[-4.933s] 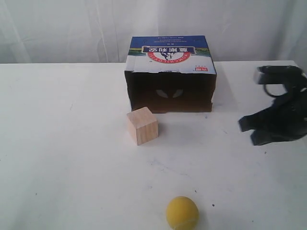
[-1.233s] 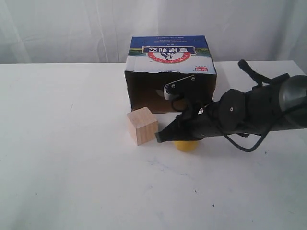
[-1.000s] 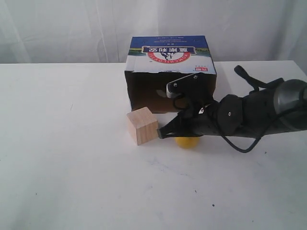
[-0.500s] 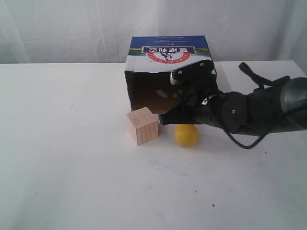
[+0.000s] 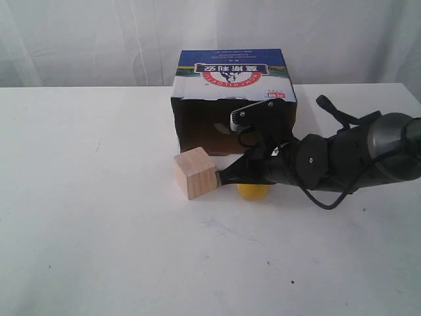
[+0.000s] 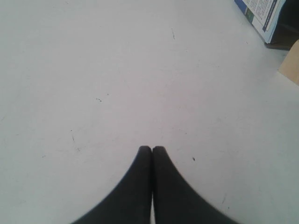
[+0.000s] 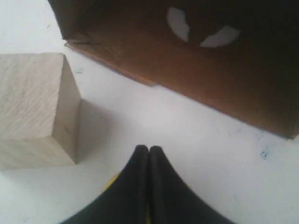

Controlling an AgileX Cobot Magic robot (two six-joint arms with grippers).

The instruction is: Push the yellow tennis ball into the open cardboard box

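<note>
The yellow tennis ball (image 5: 252, 191) lies on the white table just in front of the open cardboard box (image 5: 233, 82), mostly covered by my right gripper (image 5: 221, 179). That gripper is shut with nothing held, its tips beside the pale wooden cube (image 5: 195, 172) and its fingers lying over the ball. In the right wrist view the shut right gripper (image 7: 148, 149) points at the box's brown opening (image 7: 196, 70), with a sliver of ball (image 7: 112, 181) showing under the fingers. My left gripper (image 6: 152, 149) is shut over bare table, out of the exterior view.
The wooden cube (image 7: 32, 107) stands left of the ball, close to the box's left front corner. A corner of the box (image 6: 264, 16) and of the cube (image 6: 292, 65) show at the edge of the left wrist view. White curtain hangs behind the table.
The right arm has dropped back down over the ball, hiding most of it again. The ball sits slightly nearer the box than a second ago. The left gripper is unchanged.
</note>
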